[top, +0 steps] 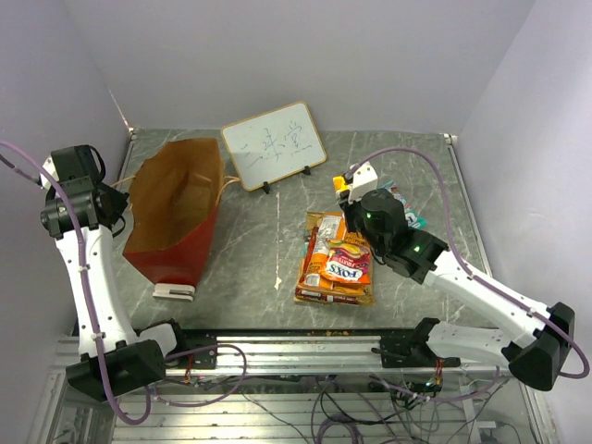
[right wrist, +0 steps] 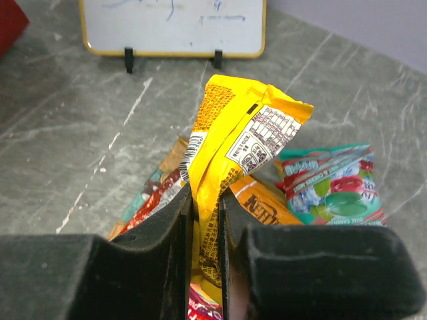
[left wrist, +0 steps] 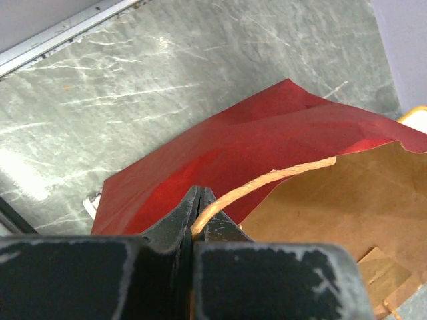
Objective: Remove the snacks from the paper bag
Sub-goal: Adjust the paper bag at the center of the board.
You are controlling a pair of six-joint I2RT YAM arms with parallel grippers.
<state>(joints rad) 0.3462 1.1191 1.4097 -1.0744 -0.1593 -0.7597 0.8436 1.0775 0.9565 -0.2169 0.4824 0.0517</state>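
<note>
The red paper bag (top: 176,217) stands open at the left, its brown inside showing. My left gripper (left wrist: 200,200) is shut on the bag's thin loop handle (left wrist: 280,177) at the rim. At mid-right, several snacks lie in a pile (top: 335,264) on the table, a "FOX'S" packet (top: 349,262) on top. My right gripper (right wrist: 205,200) is shut on a yellow packet (right wrist: 240,133), held above the pile's far end. A teal packet (right wrist: 333,190) lies just to the right of it. Whatever is inside the bag is hidden.
A white framed writing board (top: 275,143) stands on small feet at the back, between the bag and the pile. A small white object (top: 174,292) lies at the bag's near foot. Grey walls close in the table on three sides.
</note>
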